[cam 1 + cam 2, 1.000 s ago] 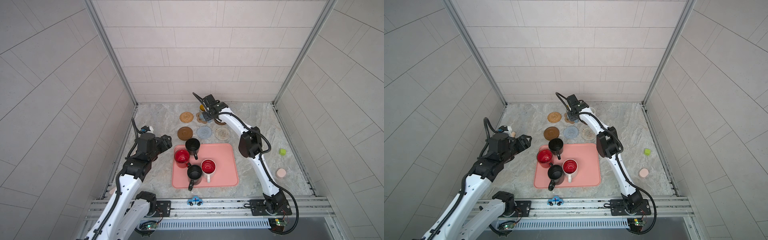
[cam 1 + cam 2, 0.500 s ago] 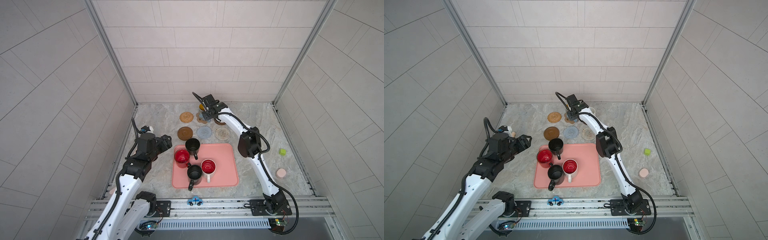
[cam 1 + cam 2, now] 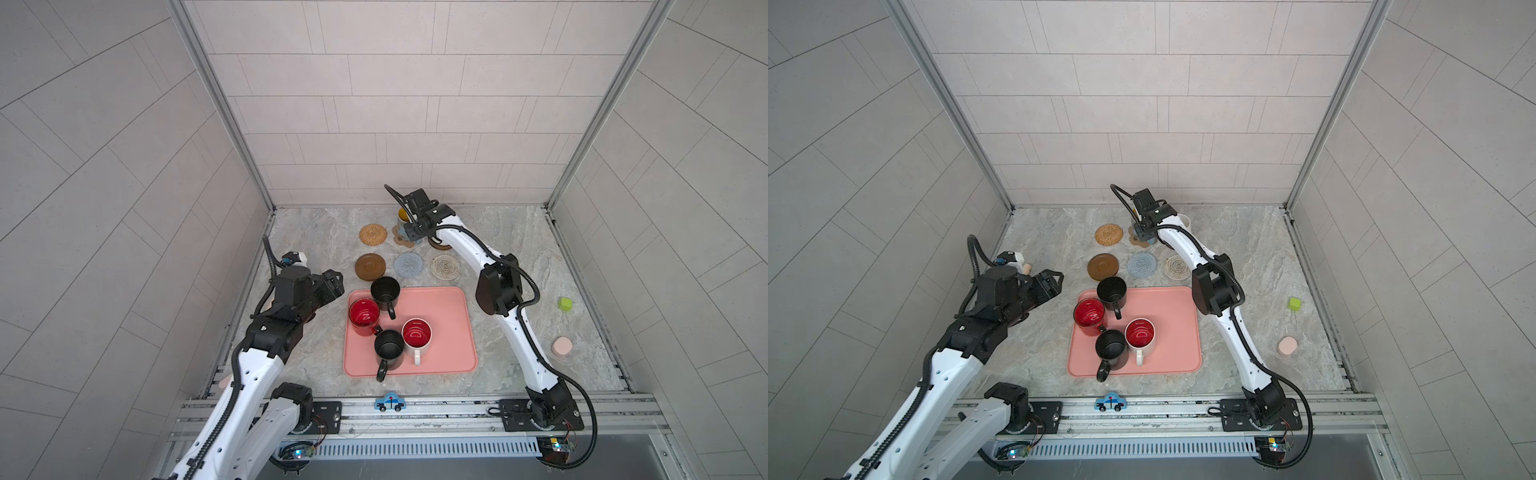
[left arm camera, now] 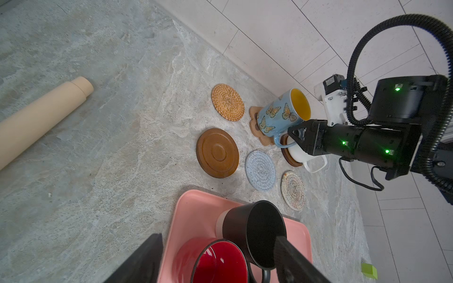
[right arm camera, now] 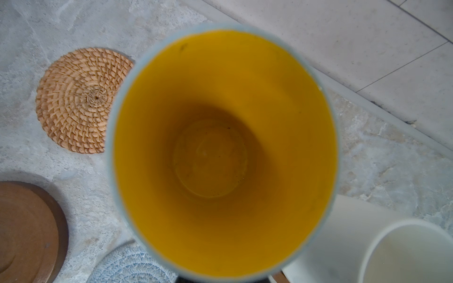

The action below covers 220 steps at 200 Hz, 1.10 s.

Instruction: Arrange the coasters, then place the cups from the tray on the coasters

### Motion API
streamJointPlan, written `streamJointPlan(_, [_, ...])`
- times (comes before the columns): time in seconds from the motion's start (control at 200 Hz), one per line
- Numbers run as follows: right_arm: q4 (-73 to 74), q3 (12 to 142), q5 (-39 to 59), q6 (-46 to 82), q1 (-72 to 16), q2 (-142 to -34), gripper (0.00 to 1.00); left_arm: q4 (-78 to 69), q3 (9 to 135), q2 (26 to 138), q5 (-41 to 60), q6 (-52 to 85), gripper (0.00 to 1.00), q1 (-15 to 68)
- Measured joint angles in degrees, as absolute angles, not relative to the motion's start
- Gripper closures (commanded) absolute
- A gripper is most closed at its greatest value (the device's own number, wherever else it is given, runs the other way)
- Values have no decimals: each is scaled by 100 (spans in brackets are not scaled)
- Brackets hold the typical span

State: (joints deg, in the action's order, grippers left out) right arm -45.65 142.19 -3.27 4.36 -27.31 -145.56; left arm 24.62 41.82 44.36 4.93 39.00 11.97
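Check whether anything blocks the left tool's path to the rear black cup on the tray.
Nothing visible does. The open left tool faces the rear black cup with only the rim of the tray between; the red cup stands close beside, not in the way.

The blue mug (image 4: 278,117) bears orange butterflies and a yellow inside; the tray (image 3: 449,328) is salmon pink.

No text, label, brand, number or sign can be read in any of the views. Printed butterflies, not lettering, are seen on the blue cup (image 4: 274,115), right of centre in the upper half of the left wrist view. A small mark on the blue toy car (image 3: 390,402), at the lower middle of a top view, is too small to be read.
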Motion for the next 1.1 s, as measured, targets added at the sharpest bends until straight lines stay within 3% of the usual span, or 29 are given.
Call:
streamJointPlan(0.585, [-4661, 14346, -384, 386, -2731, -14556, 67, 2464, 4182, 4340, 493, 3903, 21, 1197])
streamJointPlan(0.826, [-4698, 14346, -395, 386, -2731, -14556, 69, 2462, 4182, 4329, 493, 3903, 21, 1197])
streamJointPlan(1.101, [-4742, 14346, -390, 408, -2731, -14553, 81, 2464, 4182, 4300, 493, 3905, 21, 1197])
